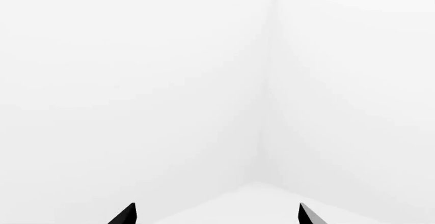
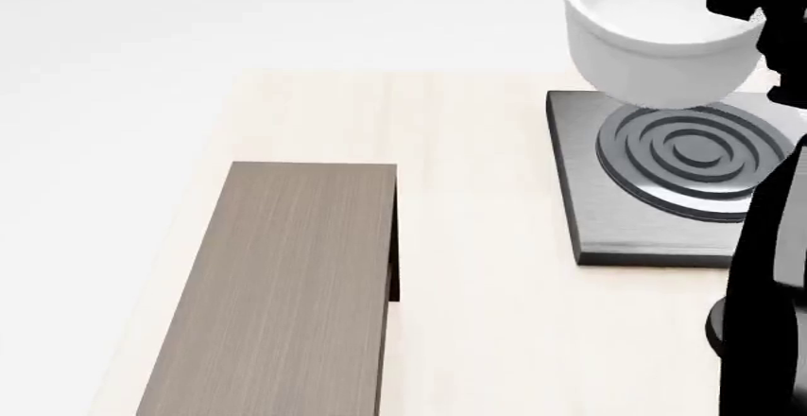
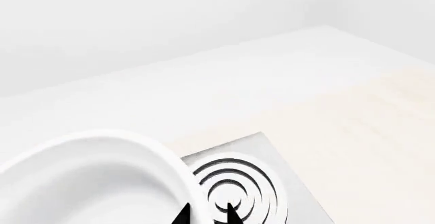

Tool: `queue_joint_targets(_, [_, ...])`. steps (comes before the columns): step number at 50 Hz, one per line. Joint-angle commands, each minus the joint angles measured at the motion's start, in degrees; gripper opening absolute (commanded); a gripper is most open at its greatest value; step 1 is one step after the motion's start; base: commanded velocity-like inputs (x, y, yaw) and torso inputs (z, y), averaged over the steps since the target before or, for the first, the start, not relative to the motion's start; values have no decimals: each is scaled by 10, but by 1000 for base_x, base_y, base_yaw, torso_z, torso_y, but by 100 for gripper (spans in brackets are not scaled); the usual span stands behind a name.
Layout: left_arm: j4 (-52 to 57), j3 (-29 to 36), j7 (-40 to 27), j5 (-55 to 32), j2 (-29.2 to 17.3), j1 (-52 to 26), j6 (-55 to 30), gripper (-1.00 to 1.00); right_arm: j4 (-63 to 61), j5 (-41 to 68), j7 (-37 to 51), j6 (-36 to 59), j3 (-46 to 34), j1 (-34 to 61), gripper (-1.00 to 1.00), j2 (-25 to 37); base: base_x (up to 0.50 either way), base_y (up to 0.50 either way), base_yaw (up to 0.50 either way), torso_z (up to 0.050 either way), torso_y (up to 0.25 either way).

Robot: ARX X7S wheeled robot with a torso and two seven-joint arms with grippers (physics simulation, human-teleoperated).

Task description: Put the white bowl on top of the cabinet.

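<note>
The white bowl (image 2: 643, 43) hangs in the air above the stove plate, at the head view's top right. My right gripper (image 2: 738, 5) is shut on its rim at the bowl's right side. In the right wrist view the bowl (image 3: 88, 183) fills the lower left, and the gripper (image 3: 207, 215) pinches its rim between two close black fingertips. The cabinet (image 2: 278, 293), with a grey-brown wood-grain top, lies on the table at the lower left, well apart from the bowl. My left gripper (image 1: 216, 216) is open and empty, facing bare white walls; it is out of the head view.
A square grey stove plate (image 2: 592, 208) with concentric rings sits on the light wooden table (image 2: 479, 246) under the bowl; it also shows in the right wrist view (image 3: 272, 158). My black right arm (image 2: 769, 274) rises along the right edge.
</note>
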Motion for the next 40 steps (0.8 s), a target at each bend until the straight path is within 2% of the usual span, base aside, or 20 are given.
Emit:
queue_joint_targets(1, [0,0,-2,-1,-1,0,-1,100,0,4,-59,30,4,25,-100,-28,0,0,0,0,0])
queue_joint_targets(22, [0,3,-6,1,-3,1,2,100,-5,-4,-159,73,-22,22,-100,-77,0,0,0,0,1])
queue_joint_targets(27, [6,2,-5,-5,-3,0,-3,100,-181,1,-180,174,-28,-40,-100,-87,0,0,0,0,0])
queue_joint_targets(30, [3,3,-6,-2,-4,0,0,100,-247,11,-188,216,-24,-66,-100,-90,0,0,0,7,3])
queue_joint_targets(40, [-5,9,-7,4,-5,0,5,100,-392,32,-226,308,-45,-123,-100,-95,0,0,0,0,1])
